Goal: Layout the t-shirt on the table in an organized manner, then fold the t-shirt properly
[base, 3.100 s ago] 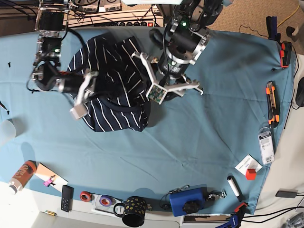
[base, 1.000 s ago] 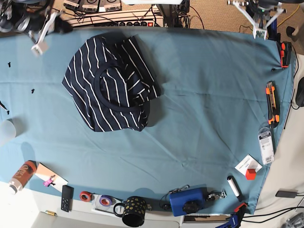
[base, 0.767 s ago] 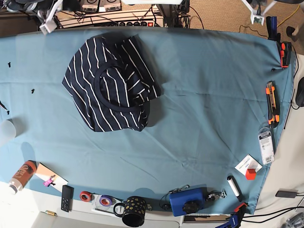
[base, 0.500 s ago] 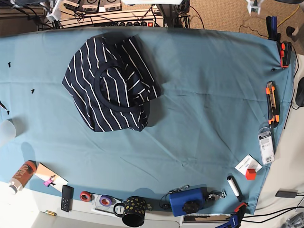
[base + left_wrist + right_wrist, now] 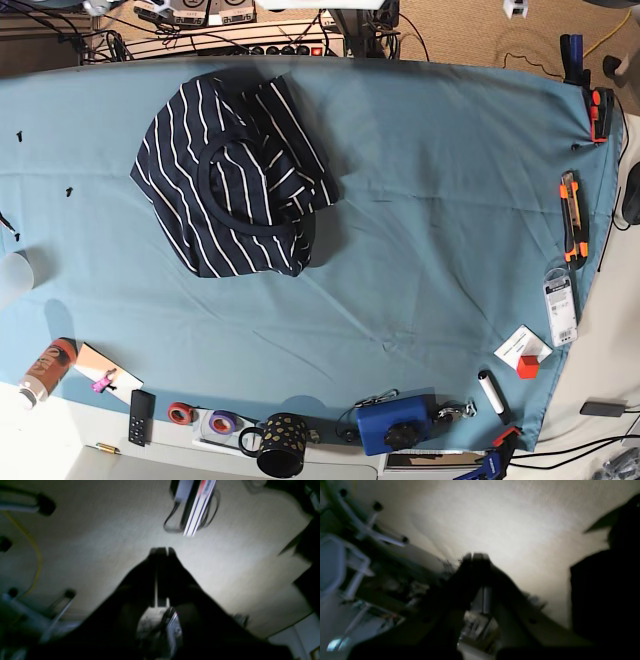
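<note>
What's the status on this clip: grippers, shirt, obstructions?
Left gripper shut, empty, off the table. Right gripper shut, empty. T-shirt bunched on the table, not laid flat. Nothing on it.

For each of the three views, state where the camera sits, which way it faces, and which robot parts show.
Base: overhead, facing down on the table and crumpled t-shirt; no arm clearly shows.
Left wrist: on the left arm, facing carpeted floor; left gripper dark, jaws shut.
Right wrist: on the right arm, facing floor and furniture; right gripper shut.
Shared: both wrist views are blurred and show floor, not the t-shirt.
</note>
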Motion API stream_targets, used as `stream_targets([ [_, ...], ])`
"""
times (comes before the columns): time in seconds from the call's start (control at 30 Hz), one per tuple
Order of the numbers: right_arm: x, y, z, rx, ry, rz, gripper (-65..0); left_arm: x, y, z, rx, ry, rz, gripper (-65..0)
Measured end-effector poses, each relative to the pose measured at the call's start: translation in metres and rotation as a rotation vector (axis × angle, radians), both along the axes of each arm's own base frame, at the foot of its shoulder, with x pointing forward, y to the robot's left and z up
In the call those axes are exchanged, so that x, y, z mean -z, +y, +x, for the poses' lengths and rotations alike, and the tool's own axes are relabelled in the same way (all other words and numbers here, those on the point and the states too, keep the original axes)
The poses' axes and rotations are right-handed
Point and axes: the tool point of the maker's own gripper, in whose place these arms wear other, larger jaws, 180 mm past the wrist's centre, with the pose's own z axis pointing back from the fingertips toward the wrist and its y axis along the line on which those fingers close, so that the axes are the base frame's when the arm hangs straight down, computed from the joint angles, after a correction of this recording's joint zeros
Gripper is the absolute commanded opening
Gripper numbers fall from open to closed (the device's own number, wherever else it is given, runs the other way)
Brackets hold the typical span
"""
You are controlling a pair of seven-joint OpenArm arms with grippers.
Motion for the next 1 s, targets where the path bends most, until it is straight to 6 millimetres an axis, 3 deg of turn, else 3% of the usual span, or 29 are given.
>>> stream_targets([
  [0.13, 0.027, 0.005, 0.018, -0.129, -0.05, 0.007, -65.0, 0.022, -0.015, 0.008, -0.059, -0.086, -0.018, -65.0],
  [0.23, 0.043, 0.01, 0.032, -0.219, -0.106, 0.029, -65.0, 0.034, -0.014, -0.01, -0.054, -0.044, 0.0, -65.0],
  [0.37, 0.065, 0.003, 0.072, -0.232, -0.29, -0.035, -65.0, 0.045, -0.018, -0.025, -0.08, -0.018, 0.023, -65.0],
  [0.5, 0.075, 0.0, 0.112, -0.226, -0.498, -0.077, -65.0, 0.048, -0.024, -0.02, -0.093, -0.026, 0.012, -65.0],
  [0.73, 0.081, -0.008, 0.127, -0.244, -0.547, -0.152, -65.0, 0.047, -0.022, 0.004, -0.088, -0.087, 0.022, -65.0],
  [1.0, 0.084, 0.004, 0.129, -0.234, -0.555, -0.135, -65.0, 0.047, -0.051, 0.016, -0.097, -0.122, -0.036, -65.0],
])
